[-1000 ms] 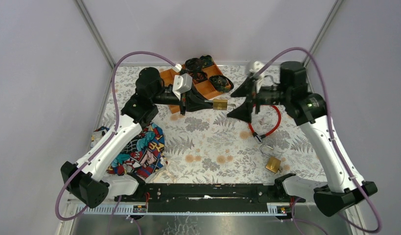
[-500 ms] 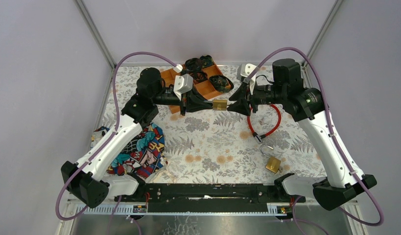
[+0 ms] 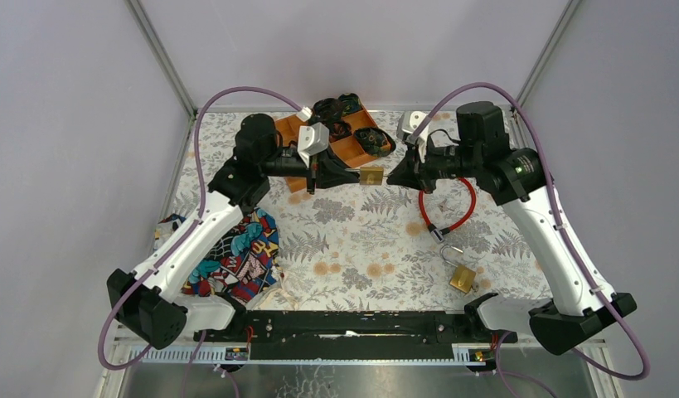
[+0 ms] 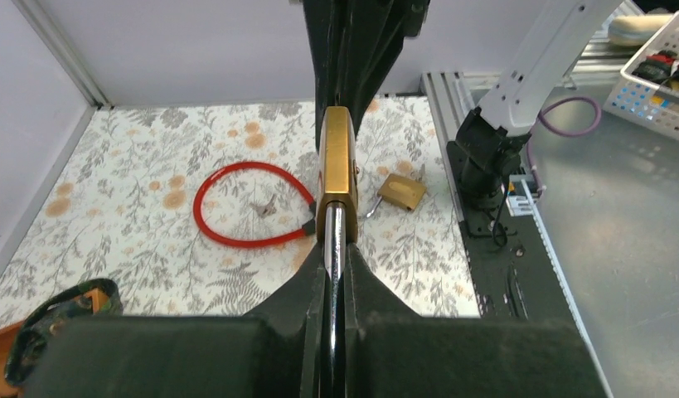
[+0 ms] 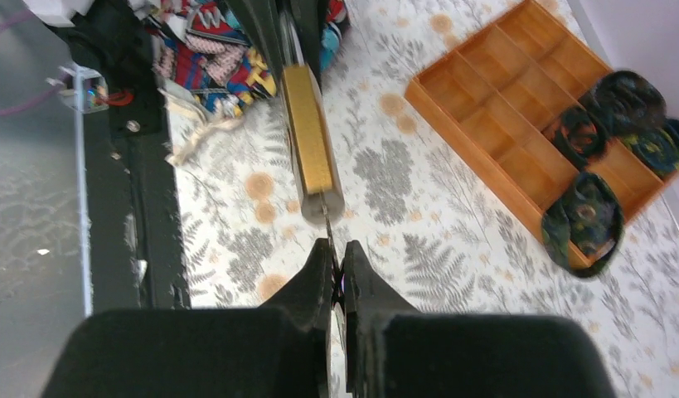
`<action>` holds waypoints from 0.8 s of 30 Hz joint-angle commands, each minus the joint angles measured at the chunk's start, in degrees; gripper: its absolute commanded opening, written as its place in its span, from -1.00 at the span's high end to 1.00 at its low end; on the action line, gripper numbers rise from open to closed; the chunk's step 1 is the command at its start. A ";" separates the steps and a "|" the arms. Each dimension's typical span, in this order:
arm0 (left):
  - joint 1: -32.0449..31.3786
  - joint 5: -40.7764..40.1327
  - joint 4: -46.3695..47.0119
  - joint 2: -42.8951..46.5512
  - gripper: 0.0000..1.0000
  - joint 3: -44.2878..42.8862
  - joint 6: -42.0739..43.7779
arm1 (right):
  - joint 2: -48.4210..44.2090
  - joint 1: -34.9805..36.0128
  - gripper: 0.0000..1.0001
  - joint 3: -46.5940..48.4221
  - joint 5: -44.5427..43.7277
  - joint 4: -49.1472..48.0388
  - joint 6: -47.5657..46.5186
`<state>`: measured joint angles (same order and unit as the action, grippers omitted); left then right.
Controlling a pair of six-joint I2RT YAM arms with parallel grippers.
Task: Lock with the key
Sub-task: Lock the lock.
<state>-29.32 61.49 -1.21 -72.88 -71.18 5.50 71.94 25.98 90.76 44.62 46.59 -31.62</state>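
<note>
The left end effector [image 3: 351, 176] is clenched on the chrome shackle of a brass padlock [image 3: 371, 176] and holds it in the air above the tabletop [image 3: 361, 240], over the far middle part. The right end effector [image 3: 395, 177], at 3 o'clock from the padlock, is clenched on a thin key [image 5: 327, 225] that meets the padlock's bottom face. From the padlock, a wooden tray [image 3: 348, 151] lies at 12 o'clock, a red cable lock [image 3: 472, 199] at 4 o'clock, a second padlock [image 3: 462, 278] at 5 o'clock and a colourful cloth [image 3: 236, 253] at 8 o'clock.

The key [image 5: 327, 225] shows only as a sliver, its head hidden inside the right pincer [image 5: 337, 253].
</note>
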 commanded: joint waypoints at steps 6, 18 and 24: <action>13.53 -0.64 -9.64 1.43 1.00 -1.20 14.92 | -5.66 -5.39 1.00 -5.07 -16.20 1.94 -4.79; 13.35 -26.42 5.49 5.15 1.00 28.95 -40.21 | 9.13 -1.99 1.00 -44.63 -3.35 -58.67 54.85; 8.25 -33.38 25.26 -1.21 1.00 41.14 -56.36 | 22.48 0.96 1.00 -46.43 -3.05 -68.69 67.26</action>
<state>-17.82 35.11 2.37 -72.53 -34.17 -33.58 91.00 24.45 42.46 38.63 -2.76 20.45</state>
